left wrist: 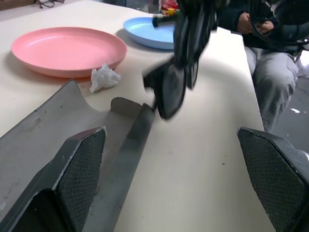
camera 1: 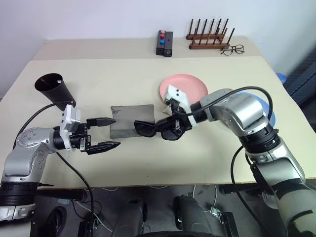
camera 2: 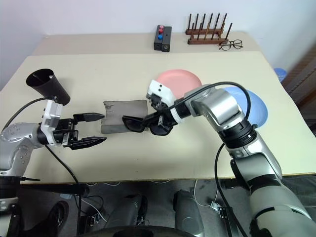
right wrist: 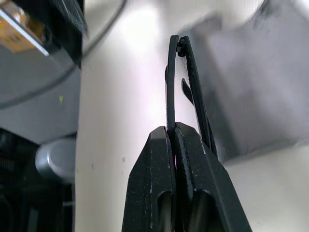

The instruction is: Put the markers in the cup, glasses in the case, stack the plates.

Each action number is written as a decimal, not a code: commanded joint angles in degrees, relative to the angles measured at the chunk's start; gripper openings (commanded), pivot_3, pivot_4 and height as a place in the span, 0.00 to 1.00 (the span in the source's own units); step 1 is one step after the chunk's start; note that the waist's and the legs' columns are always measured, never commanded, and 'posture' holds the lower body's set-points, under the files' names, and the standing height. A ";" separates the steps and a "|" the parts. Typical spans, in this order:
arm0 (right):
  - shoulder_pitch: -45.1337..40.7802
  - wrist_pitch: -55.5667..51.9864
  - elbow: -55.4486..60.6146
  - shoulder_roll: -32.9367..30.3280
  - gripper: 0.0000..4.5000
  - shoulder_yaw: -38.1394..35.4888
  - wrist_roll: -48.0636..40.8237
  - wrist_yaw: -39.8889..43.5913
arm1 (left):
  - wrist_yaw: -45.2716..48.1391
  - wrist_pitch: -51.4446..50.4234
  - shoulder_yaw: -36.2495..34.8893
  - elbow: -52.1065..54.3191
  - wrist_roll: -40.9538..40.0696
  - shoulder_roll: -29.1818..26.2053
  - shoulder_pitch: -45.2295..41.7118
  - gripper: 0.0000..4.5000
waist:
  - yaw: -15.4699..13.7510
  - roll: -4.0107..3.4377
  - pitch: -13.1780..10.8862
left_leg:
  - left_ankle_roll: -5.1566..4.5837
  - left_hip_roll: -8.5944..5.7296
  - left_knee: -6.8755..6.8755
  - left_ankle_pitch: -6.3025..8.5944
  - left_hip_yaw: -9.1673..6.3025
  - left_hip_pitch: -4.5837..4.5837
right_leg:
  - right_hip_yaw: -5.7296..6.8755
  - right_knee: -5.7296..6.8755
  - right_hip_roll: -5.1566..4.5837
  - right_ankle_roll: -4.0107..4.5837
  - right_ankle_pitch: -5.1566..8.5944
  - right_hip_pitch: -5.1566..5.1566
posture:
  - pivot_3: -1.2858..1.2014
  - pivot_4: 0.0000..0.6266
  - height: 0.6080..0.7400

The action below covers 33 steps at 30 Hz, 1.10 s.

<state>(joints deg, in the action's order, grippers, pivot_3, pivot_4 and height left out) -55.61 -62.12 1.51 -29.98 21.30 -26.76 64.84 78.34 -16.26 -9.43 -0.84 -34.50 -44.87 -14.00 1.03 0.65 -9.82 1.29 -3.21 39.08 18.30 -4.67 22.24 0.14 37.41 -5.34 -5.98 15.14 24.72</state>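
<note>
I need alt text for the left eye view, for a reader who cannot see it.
The right claw is shut on black sunglasses beside a grey case. The left claw is open near the case. A black cup and pink plate sit behind.

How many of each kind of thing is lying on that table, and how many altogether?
Plates: 2, one pink plate and one blue plate
Eyewear: 2, the sunglasses and the clear spectacles
Black cup: 1
Grey case: 1
Wooden rack: 1
Black box with coloured buttons: 1
Crumpled white scrap: 1
Total: 9
</note>
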 commanded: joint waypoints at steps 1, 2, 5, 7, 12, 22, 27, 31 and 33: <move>-3.39 -0.21 -1.84 2.07 0.00 -3.46 -2.70 0.78 | 0.44 -0.05 -1.06 -0.01 -0.70 -0.34 -0.72 1.00 | 0.06 0.00 0.00 | 0.04 0.00 0.00 -0.02 0.01 0.03 | 0.00 -0.07 0.00 -0.01 0.00 0.00 | 0.52 0.24 1.00; -4.43 1.60 -3.76 3.45 0.00 -3.51 -1.91 -0.05 | 0.48 0.01 -1.20 -0.07 -0.67 -0.37 -0.69 1.00 | 0.13 0.00 0.00 | 0.08 0.00 0.00 -0.04 0.01 0.05 | 0.00 -0.09 -0.01 -0.01 -0.01 0.00 | 0.52 0.24 1.00; -6.98 7.83 -10.06 7.84 0.00 -2.34 1.66 -2.32 | 0.42 0.14 -1.60 -0.10 -0.61 -0.39 -0.56 1.00 | 0.18 -0.01 0.00 | 0.10 0.00 -0.01 -0.06 0.03 0.07 | 0.00 -0.08 0.00 -0.01 -0.01 0.05 | 0.52 0.24 1.00; -8.89 10.67 -15.43 11.70 0.00 -2.89 2.96 -4.23 | 0.36 0.03 -1.83 0.29 -0.73 -0.41 -0.23 1.00 | 0.22 -0.01 -0.01 | 0.12 0.01 -0.03 -0.07 0.02 0.07 | 0.00 -0.07 0.01 0.00 -0.01 0.07 | 0.52 0.24 1.00; -11.12 18.64 -23.98 17.51 0.00 -2.70 7.03 -5.71 | 0.30 -0.18 -2.67 1.32 -1.05 -0.79 0.95 1.00 | 0.13 -0.01 -0.01 | 0.23 -0.01 -0.03 -0.13 0.02 0.08 | 0.00 -0.05 0.01 0.01 -0.02 0.08 | 0.52 0.24 1.00; -12.15 28.42 -33.15 22.43 0.00 -0.81 12.09 -2.90 | -0.26 -0.68 -4.18 3.57 -1.35 -0.84 3.67 1.00 | 0.84 -0.04 -0.02 | 0.27 0.00 -0.04 -0.15 0.01 0.12 | 0.00 0.01 0.03 0.02 -0.02 0.15 | 0.52 0.24 1.00; -9.22 34.64 -35.56 23.73 0.00 0.99 15.67 -1.36 | -0.54 -0.76 -4.35 4.40 -1.41 -0.73 4.09 1.00 | 1.55 -0.05 -0.03 | 0.29 -0.01 -0.04 -0.16 0.01 0.12 | 0.00 0.04 0.03 0.02 -0.02 0.16 | 0.52 0.24 1.00; -8.35 37.41 -37.59 24.86 0.00 0.57 17.40 -1.63 | -0.73 -0.86 -4.48 4.92 -1.57 -0.82 4.44 1.00 | 1.69 -0.06 -0.03 | 0.31 0.01 -0.05 -0.17 0.01 0.12 | -0.01 0.07 0.05 0.02 -0.02 0.21 | 0.52 0.24 1.00; -8.23 38.32 -38.05 25.21 0.00 0.30 18.00 -1.60 | -0.81 -0.91 -4.46 4.98 -1.62 -0.83 4.48 1.00 | 1.69 -0.06 -0.03 | 0.33 0.02 -0.05 -0.18 0.01 0.12 | -0.01 0.08 0.07 0.02 -0.02 0.22 | 0.52 0.24 1.00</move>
<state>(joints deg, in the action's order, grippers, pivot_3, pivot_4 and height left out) -63.28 -25.26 -36.89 -5.65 22.69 -9.00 63.12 77.48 -17.12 -12.29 2.54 -34.85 -45.18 -9.68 2.71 0.59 -9.86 1.63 -3.18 39.03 18.11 -4.66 22.35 0.14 37.49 -5.26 -5.96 15.12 24.94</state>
